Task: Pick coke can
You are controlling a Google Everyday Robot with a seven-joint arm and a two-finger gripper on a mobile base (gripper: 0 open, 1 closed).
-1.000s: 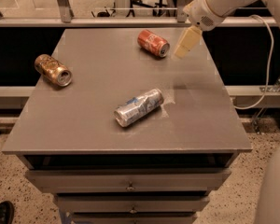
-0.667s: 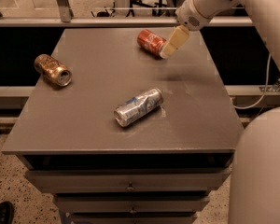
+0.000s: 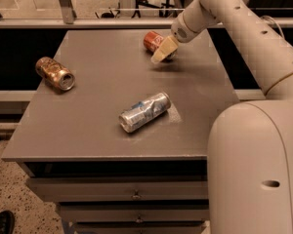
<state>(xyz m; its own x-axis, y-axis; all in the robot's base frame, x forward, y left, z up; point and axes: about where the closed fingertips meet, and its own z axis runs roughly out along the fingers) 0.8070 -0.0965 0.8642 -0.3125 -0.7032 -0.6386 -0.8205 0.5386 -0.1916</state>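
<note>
The coke can [image 3: 151, 39] lies on its side at the far end of the desk [image 3: 88, 135], right against the pincer [image 3: 162, 52], peeking out on its left; its long way runs slanted, far-left to near-right; I cannot tell if the pincer is spread or pressed together; the silver can [image 3: 145, 111] lies well in front of the pincer; the brown can [image 3: 55, 73] sits far off to the pincer's left.

Fingers [image 3: 165, 49] now against coke can [image 3: 150, 39]
</note>
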